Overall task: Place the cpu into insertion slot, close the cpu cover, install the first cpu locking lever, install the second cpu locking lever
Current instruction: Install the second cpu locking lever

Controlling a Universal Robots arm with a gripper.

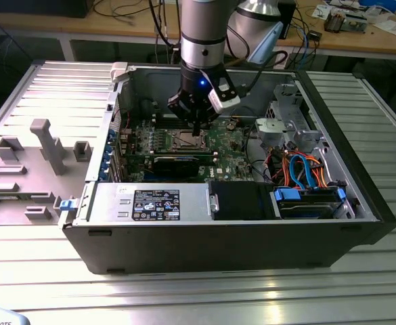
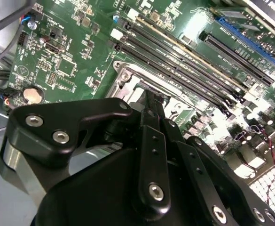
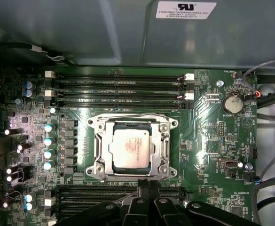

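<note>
Hanging low over the green motherboard (image 1: 225,139), the gripper (image 3: 148,184) has its fingers pressed together on nothing, tips just at the near rim of the insertion slot (image 3: 96,146), where the cpu (image 3: 129,148) lies seated inside the closed cpu cover (image 3: 165,147).

The exterior view is looking down from above at the whole open dark-grey metal computer case (image 1: 238,237) from some way off. The first wrist view is facing straight down, close over the green circuit board (image 3: 208,155). The second wrist view is peering obliquely past the black gripper (image 2: 149,101) onto that same board.
</note>
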